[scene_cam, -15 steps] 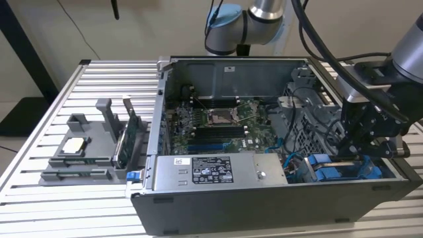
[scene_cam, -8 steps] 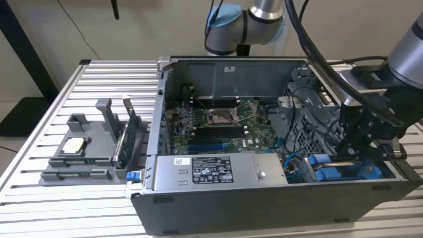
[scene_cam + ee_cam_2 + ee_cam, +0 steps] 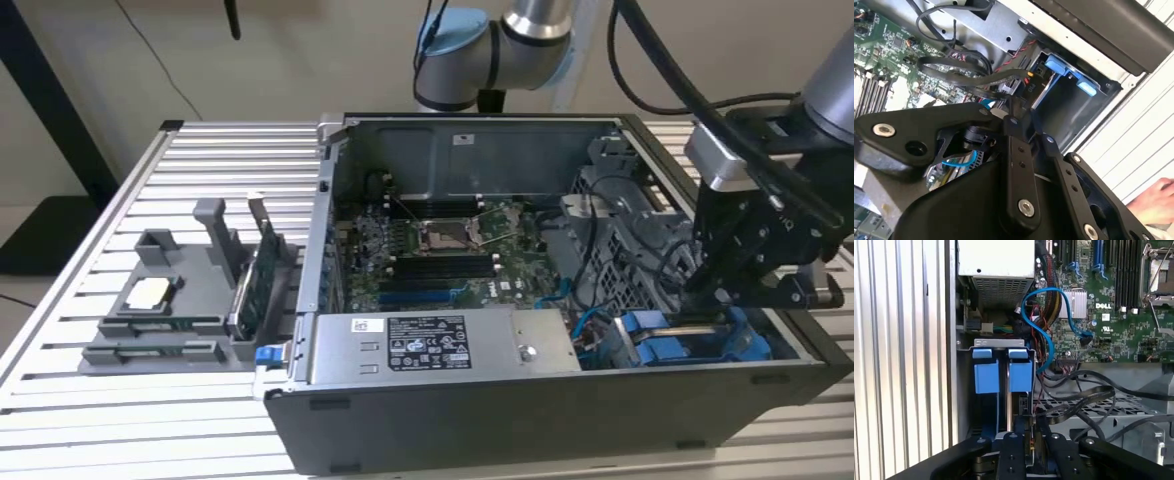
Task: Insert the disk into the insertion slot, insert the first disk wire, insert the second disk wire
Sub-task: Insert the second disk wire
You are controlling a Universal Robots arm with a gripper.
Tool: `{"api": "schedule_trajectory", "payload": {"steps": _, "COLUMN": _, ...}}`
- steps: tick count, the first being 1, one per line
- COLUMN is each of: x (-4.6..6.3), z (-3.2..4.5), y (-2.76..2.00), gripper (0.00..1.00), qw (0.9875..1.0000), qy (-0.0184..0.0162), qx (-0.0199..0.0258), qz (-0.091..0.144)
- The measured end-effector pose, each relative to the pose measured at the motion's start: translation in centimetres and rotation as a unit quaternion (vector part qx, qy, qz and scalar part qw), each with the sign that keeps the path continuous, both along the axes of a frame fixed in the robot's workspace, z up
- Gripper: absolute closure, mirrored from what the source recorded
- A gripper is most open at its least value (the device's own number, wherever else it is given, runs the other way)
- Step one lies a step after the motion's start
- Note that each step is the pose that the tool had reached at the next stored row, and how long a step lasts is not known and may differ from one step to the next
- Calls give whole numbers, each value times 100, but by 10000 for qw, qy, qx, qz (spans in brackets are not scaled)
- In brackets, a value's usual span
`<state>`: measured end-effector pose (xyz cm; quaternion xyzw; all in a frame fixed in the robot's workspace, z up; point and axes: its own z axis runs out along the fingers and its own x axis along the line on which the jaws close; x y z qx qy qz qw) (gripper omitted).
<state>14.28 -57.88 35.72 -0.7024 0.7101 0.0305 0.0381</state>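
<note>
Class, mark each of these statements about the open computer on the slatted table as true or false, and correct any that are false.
1. The computer case lies open, with its green circuit board in plain sight. True.
2. The robot's hand hangs over the grey holder on the exterior view's left. False: it reaches down into the case at the exterior view's right, by the blue disk carriers.
3. In the first wrist view two blue tabs stand side by side in the drive bay. True.
4. The cable looping from the bay to the board in the first wrist view is red. False: that cable is blue.
5. A grey holder sits on the table beside the case. True.
</note>
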Motion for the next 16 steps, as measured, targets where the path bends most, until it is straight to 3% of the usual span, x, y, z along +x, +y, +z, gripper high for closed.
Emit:
{"api": "schedule_trajectory", "payload": {"steps": 6, "x": 0, "z": 122, "y": 0, "gripper": 76, "qw": 10000, "qy": 0, "qx": 0, "qz": 0}}
{"api": "schedule_trajectory", "payload": {"steps": 16, "x": 0, "z": 130, "y": 0, "gripper": 76, "qw": 10000, "qy": 0, "qx": -4, "qz": 0}}
